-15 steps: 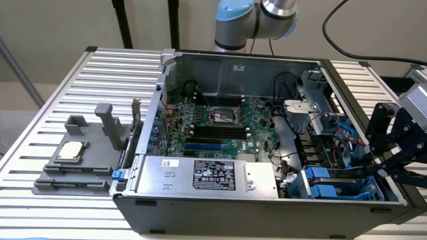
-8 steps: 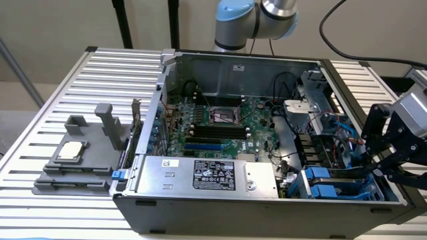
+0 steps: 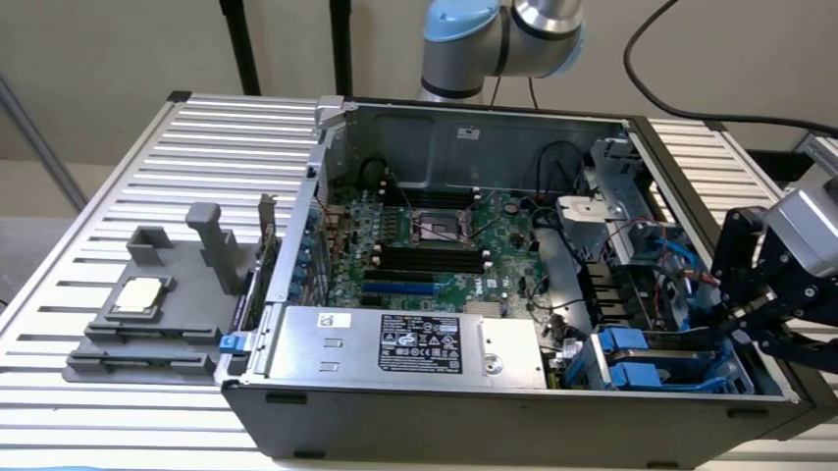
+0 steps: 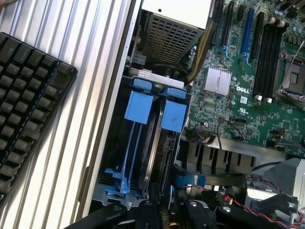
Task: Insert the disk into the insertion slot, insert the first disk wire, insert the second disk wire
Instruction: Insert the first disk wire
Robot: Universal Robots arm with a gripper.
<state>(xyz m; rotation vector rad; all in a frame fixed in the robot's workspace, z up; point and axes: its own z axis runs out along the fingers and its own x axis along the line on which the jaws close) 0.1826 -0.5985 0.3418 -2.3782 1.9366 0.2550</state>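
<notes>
The insertion slot [image 3: 654,365] is the grey metal bay with blue rails at the case's front corner, on the exterior view's right. In the wrist view the insertion slot [image 4: 143,143] holds two blue carrier tabs side by side. Under the inner tab, the narrow connector edge of the disk [image 4: 165,169] stands on edge inside the bay. A flat blue wire [image 4: 189,181] lies just beside that edge. My gripper [image 3: 741,329] hangs over the bay's outer end, and in the wrist view the gripper [image 4: 167,217] sits right at the disk's connector end.
The silver power supply box [image 3: 406,343] with a black-and-white label fills the case front. The motherboard [image 3: 433,240] lies behind it, with loose red and blue cables [image 3: 661,245] near the bay. A dark grey fixture tray [image 3: 157,314] sits outside the case. A black keyboard [image 4: 28,105] lies on the slatted table.
</notes>
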